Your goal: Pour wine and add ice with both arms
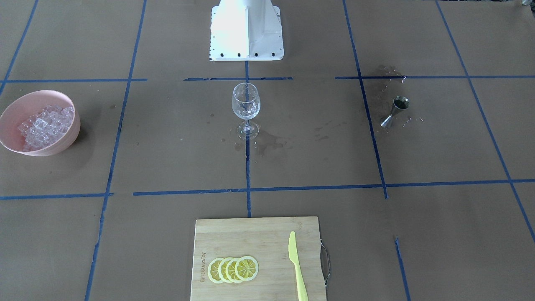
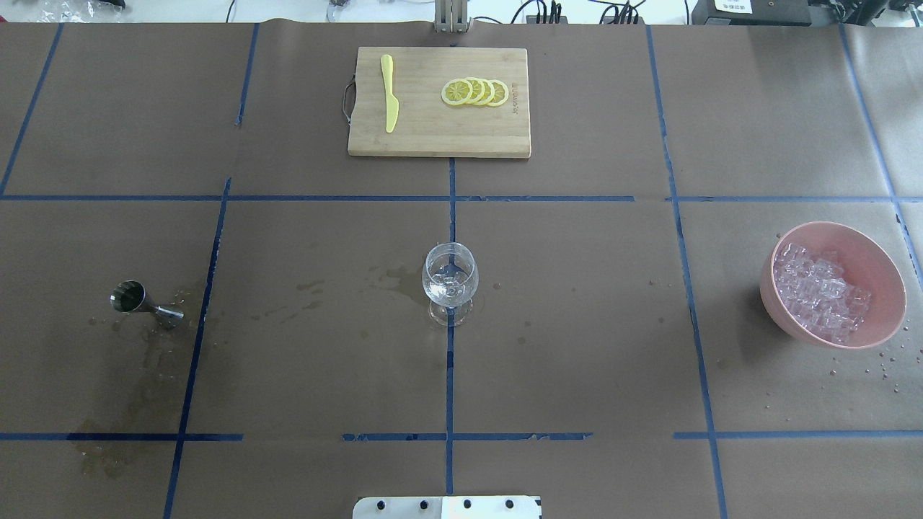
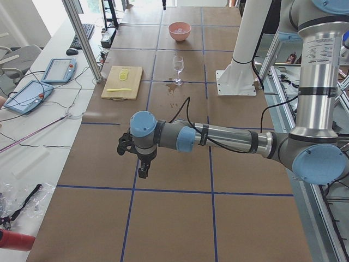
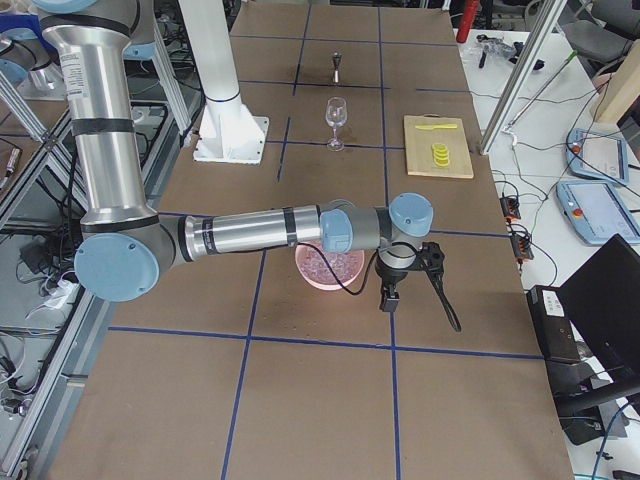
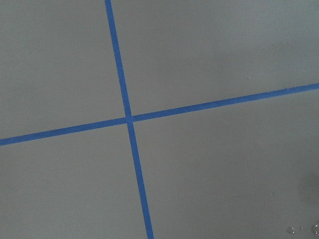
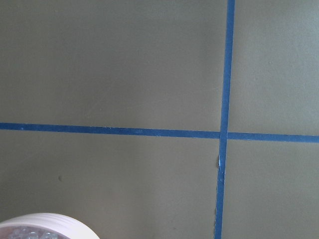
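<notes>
You have both arms off to the sides: the left arm (image 3: 218, 139) stretches low across the middle of the left side view, the right arm (image 4: 260, 232) likewise in the right side view. Both the left end effector (image 3: 143, 170) and the right end effector (image 4: 410, 285) are wide open.

The ice (image 1: 45, 125) is heaped in the pink bowl (image 1: 71, 138) at the left edge of the front view. The wine glass (image 1: 246, 104) stands upright at centre, and the jigger (image 1: 395, 110) is right of centre.

Watch these risks:
- The stemmed glass will likely tip if nudged high on its cup
- Dark, wet-looking patches mark the desk (image 1: 175, 159) by the glass foot and jigger, so either may slide
- The glassy cubes may slip out and scatter on the way over
</notes>
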{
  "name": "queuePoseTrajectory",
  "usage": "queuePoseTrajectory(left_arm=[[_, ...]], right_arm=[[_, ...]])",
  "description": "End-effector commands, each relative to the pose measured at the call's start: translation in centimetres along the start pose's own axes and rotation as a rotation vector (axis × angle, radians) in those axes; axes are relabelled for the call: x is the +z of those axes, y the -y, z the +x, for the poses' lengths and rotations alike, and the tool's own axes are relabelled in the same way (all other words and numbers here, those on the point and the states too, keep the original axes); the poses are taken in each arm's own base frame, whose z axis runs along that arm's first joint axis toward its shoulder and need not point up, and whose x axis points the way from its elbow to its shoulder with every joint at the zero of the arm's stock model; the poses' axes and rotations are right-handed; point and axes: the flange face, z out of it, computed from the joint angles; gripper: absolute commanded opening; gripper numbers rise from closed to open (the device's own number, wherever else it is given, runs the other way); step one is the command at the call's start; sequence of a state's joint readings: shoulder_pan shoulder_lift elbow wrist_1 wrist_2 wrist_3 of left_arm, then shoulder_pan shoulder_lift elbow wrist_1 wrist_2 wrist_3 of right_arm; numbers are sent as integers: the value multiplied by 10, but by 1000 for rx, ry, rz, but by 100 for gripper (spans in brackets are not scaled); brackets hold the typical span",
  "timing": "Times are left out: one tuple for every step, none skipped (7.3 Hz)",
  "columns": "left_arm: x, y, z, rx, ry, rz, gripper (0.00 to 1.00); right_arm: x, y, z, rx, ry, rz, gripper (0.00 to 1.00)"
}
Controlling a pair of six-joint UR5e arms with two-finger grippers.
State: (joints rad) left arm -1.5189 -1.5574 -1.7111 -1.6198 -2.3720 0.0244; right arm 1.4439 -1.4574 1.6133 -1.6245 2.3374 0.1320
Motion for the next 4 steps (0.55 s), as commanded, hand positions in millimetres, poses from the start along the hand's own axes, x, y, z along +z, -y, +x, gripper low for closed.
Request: queuePoseTrajectory(left_arm=[[-13, 2, 11, 39, 7, 37, 100], [-10, 2, 10, 40, 3, 34, 100], [-12, 2, 10, 43, 11, 39, 100], [-13, 2, 11, 40, 10, 41, 100]], right_arm=[[-4, 1, 0, 0, -1, 8, 100], [-2, -1, 2, 3, 1, 5, 100], [-4, 0, 1, -1, 1, 9, 100], [-3, -1, 1, 0, 2, 7, 100]])
